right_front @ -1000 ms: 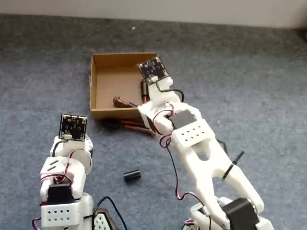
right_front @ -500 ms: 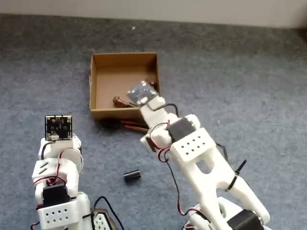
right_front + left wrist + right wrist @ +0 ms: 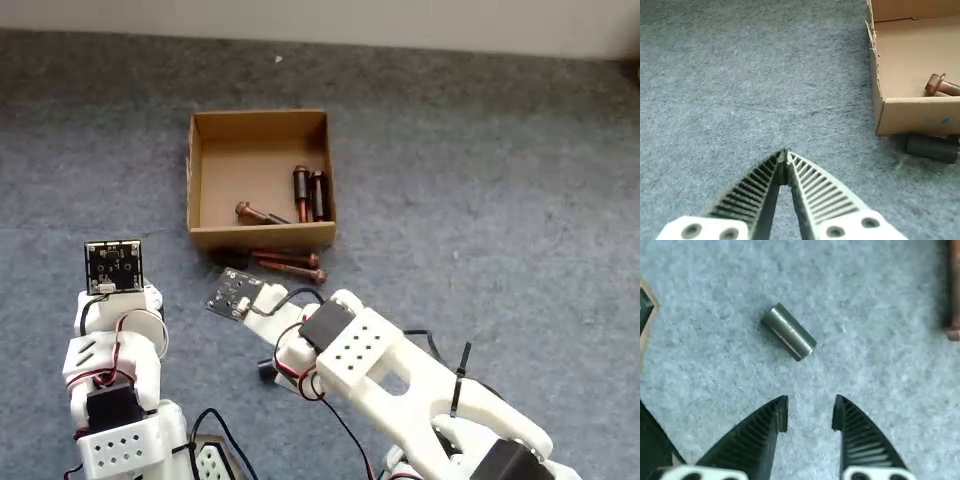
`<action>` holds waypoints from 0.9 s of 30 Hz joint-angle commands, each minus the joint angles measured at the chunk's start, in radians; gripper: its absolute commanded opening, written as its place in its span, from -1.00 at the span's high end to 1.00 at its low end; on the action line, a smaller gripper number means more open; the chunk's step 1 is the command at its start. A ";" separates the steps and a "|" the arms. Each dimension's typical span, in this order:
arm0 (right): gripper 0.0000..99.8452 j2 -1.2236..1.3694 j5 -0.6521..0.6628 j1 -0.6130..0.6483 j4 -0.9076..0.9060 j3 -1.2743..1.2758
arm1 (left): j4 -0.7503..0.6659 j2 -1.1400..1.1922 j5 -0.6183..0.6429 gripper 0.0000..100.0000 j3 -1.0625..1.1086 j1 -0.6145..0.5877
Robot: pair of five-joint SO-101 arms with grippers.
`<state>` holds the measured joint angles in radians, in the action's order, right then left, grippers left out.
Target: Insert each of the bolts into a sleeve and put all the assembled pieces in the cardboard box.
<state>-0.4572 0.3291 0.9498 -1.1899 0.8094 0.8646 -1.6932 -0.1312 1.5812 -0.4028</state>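
Right wrist view: sleeve (image 3: 789,331) flat, aslant

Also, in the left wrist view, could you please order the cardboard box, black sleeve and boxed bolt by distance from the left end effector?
1. cardboard box: near corner, closest to the left end effector.
2. black sleeve: on the carpet outside its wall.
3. bolt: inside the box.

No text, number or sign legible anywhere. Faint bluish marks (image 3: 940,120) sit on the outer wall of the cardboard box (image 3: 900,111), low on the side facing the arms, seen from the left wrist view. Too blurred to read.
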 commanded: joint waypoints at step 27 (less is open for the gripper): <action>0.49 0.272 0.126 0.094 0.323 0.013 | -0.020 -0.007 -0.005 0.99 -0.030 -0.016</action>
<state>-0.1795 0.4442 1.0357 -0.8876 0.8385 0.8646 -1.6932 -0.1312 1.5812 -0.4104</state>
